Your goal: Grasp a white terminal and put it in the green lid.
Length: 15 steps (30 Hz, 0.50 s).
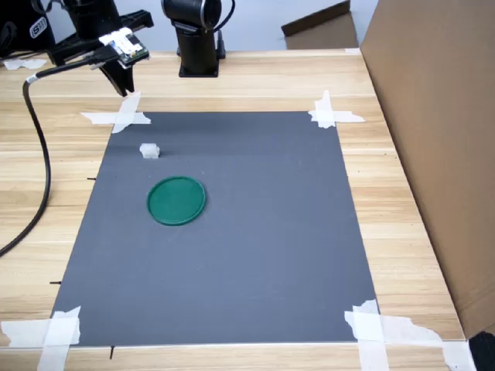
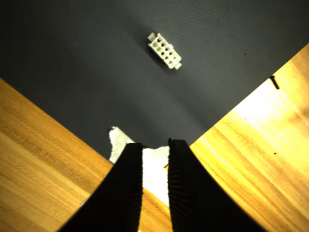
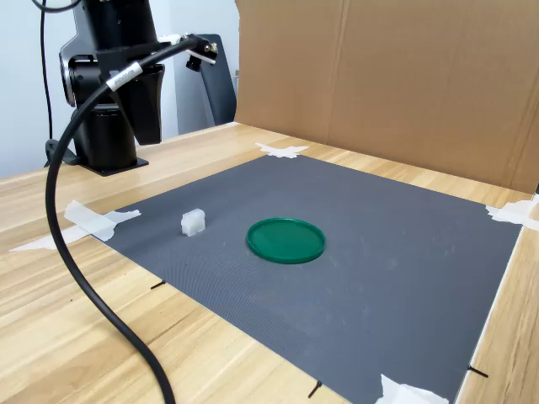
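Hand (image 2: 155, 147) nearly closed, empty, wrist view alone showing white terminal's (image 2: 165, 50) socket grid, green lid (image 1: 176, 200) only in both exterior views

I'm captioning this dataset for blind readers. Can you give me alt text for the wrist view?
Two black ribbed gripper fingers, nearly closed and empty, hover above a taped corner of a dark grey mat on a wooden table. Farther out on the mat lies a small white terminal with rows of holes.
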Motion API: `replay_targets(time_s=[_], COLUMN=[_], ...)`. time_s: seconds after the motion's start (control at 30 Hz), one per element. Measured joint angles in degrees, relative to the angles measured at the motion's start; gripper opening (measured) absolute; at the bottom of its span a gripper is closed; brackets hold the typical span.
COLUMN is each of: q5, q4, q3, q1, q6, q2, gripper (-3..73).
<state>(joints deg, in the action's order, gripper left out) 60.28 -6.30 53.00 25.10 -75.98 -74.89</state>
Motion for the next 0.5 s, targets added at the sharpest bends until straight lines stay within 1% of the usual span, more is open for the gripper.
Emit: replay_targets(time_s=[0.03, 0.1, 0.13, 0.17, 0.23, 0.33, 0.37, 0.43, 0.5], q5=[-0.87, -1.57, -2.0, -2.24, -3.29, -4.32, -4.74, -5.57, -5.57], q4=[-0.12, -1.04, -1.94, -2.38, -3.6, -3.05, -1.03, 0.37, 0.64], q3=[0.0, 0.0, 0.0, 0.0, 0.0, 0.0, 0.0, 0.0, 0.0], q1=[0.0, 0.0, 0.0, 0.0, 0.0, -0.65, -2.65, -4.71, -5.33], q6=[-1.07, -2.29, -3.17, -3.38, -4.33, -4.42, -3.02, -0.04, 1.63], q2=[-0.66, -0.99, -1.12, -1.22, -1.38, -1.5, -2.15, -3.07, -3.74], gripper=[17.4, 25.0, 30.9, 33.2, 42.7, 48.3, 52.0, 53.5, 53.7])
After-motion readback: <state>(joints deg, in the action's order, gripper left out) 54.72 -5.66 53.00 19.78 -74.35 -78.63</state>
